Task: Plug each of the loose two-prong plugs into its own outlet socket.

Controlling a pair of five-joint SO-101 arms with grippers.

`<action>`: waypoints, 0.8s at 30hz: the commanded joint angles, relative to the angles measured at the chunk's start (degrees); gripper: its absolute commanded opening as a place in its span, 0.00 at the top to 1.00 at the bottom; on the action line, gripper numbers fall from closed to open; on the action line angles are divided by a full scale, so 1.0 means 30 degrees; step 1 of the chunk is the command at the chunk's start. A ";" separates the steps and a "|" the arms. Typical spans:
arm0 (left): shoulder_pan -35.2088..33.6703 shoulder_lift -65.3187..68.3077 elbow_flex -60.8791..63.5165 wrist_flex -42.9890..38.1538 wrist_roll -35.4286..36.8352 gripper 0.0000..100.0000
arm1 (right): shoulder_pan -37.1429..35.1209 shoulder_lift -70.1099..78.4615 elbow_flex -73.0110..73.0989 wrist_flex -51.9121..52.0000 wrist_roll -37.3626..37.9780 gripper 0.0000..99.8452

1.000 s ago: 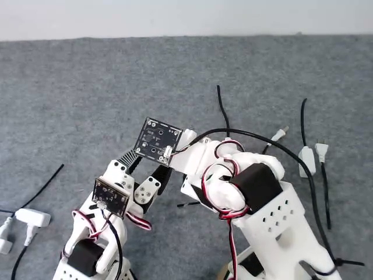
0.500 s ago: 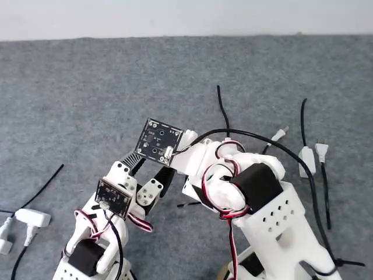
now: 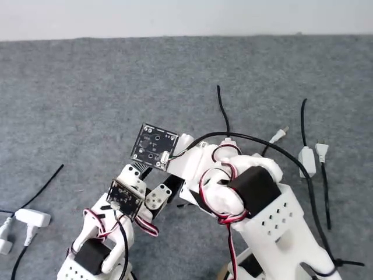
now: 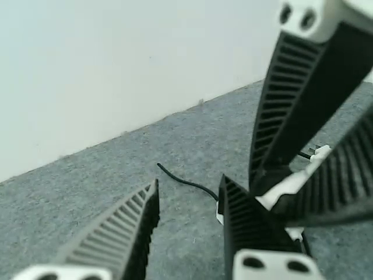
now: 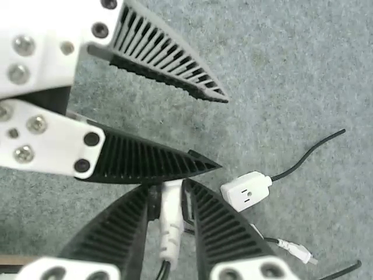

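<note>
Plug, white, sits clamped between the ribbed fingers of the right pincer, low over the grey counter. Just beside it lies an outlet socket on a black cord, with a loose plug near. The left pincer hangs partly open, holding nothing. One of its fingers lies straight across the right pincer's tips. From above, each arm's camera board sits over its pincer. A second socket lies at the counter's left edge and a third socket far right, beside a spare plug.
</note>
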 commanded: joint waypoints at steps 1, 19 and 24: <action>0.0908 0.0176 -0.0044 -0.0088 -0.0029 0.81 | -0.0718 -0.0542 -0.1700 -0.0366 -0.0381 0.99; -0.4161 0.0147 -0.1421 -0.0967 0.0117 0.81 | -0.0601 -0.0513 -0.1963 0.0278 -0.0176 0.99; -0.4513 0.0176 -0.1451 -0.1026 0.0557 0.81 | 0.0337 -0.0278 -0.3868 0.0982 0.0762 0.99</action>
